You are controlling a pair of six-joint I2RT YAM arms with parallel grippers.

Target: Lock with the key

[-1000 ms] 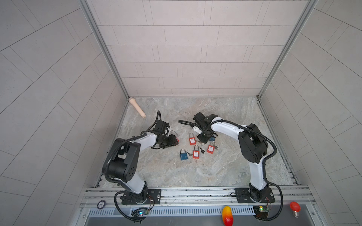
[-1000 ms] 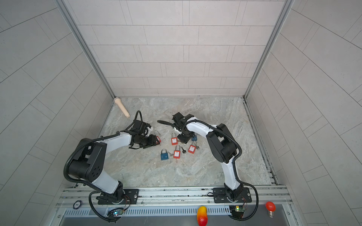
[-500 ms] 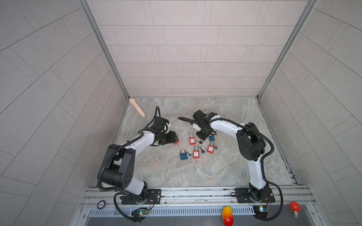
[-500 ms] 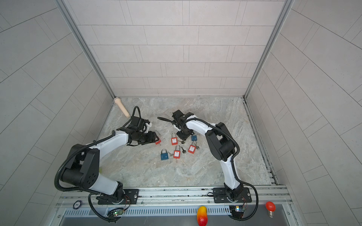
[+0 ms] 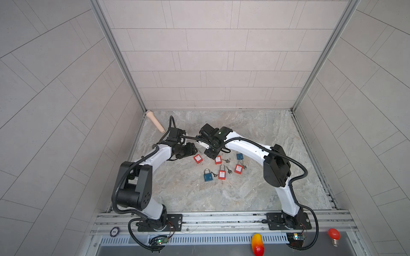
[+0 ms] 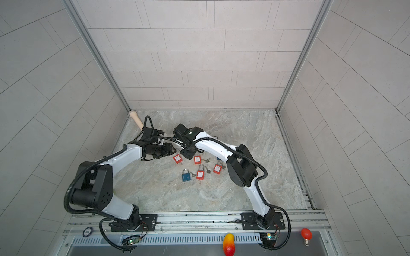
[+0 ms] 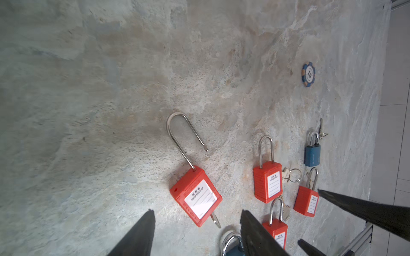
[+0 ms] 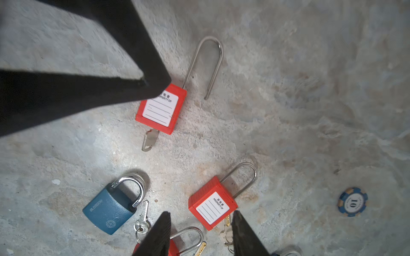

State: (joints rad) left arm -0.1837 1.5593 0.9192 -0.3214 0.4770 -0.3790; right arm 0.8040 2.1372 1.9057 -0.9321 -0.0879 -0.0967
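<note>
Left pincer [image 7: 197,213]: jaws stand wide apart and grip nothing. It hangs low over the tabletop [image 5: 261,133], just beside and partly over the open red padlock [image 7: 196,199].

Open red padlock: lies flat, label up, held by nobody. Its shackle [image 7: 184,137] is out of the body on one leg, and the free end rests clear on the stone. The key [image 8: 149,139] sits in the keyway at the bottom, with its bow sticking out.

Right pincer [image 8: 200,214]: jaws parted, empty. It hovers over the second red padlock [image 8: 211,206], which has its shackle closed and a bunch of keys [image 8: 226,230] at its base.

Obstructions:
- In both top views my two pincers nearly meet above the open padlock.
- In the right wrist view a left finger [image 8: 124,55] covers the shackle-side corner of the body. I cannot tell whether it touches.
- In the left wrist view my right fingertips [image 7: 355,208] reach in past the cluster.

Neighbours:
- A blue padlock [image 8: 111,210] with its own small key [image 8: 144,213] lies near.
- Two more red padlocks [image 5: 222,174] [image 5: 238,169] and a smaller blue one [image 5: 239,156] are crowded just beyond.
- A poker chip [image 8: 352,201] lies well apart.
- A wooden peg [image 5: 155,122] lies by the far left corner.
</note>
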